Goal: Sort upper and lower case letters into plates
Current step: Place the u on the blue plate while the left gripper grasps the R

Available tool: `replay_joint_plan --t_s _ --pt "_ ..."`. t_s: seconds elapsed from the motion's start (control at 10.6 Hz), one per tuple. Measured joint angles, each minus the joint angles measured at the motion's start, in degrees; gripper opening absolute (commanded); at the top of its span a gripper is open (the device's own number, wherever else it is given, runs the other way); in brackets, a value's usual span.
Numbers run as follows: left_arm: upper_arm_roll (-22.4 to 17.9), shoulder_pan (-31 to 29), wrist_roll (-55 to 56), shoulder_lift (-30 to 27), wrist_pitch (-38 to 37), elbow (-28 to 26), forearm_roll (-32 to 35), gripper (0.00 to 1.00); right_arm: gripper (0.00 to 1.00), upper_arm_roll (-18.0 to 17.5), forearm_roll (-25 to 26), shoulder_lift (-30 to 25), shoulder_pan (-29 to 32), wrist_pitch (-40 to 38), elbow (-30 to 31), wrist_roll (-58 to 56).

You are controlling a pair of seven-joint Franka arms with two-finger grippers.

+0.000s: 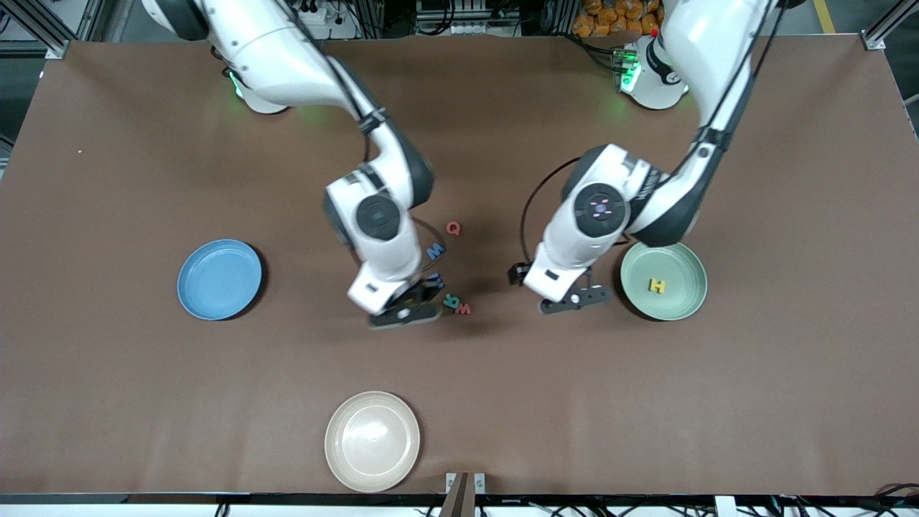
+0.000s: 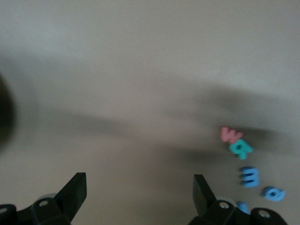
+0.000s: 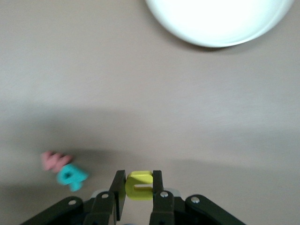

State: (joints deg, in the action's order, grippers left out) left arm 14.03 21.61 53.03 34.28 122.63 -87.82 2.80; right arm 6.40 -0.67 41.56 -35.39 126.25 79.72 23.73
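While yellow letter sits pinched by its side edges in right gripper fingers over counter beside letter cluster, treat it as light, soft foam: you squeeze gently. Left gripper hovers by green plate, fingers spread, empty.

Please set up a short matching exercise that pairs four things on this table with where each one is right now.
Things:
1. yellow H
2. small yellow letter
3. red Q
4. left claw

Places or states:
a. on the bare table
b. in the mint green plate
c. open, holding nothing
d. gripped in the right claw

Pairs: 1-b, 2-d, 3-a, 4-c
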Motion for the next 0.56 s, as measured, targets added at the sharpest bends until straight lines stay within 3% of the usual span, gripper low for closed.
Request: replay_joint_plan --t_s 0.38,0.56 --pt "-3.58 6.75 17.85 7.29 9.54 4.14 -3.89 1.0 0.0 0.28 0.0 -2.88 12.18 -8.95 0.26 -5.17" --pt "-6.63 10.28 24.73 10.67 12.29 6.62 -6.84 1.0 0.0 0.3 0.0 -4.81 17.84 -9.52 3.13 -9.37"
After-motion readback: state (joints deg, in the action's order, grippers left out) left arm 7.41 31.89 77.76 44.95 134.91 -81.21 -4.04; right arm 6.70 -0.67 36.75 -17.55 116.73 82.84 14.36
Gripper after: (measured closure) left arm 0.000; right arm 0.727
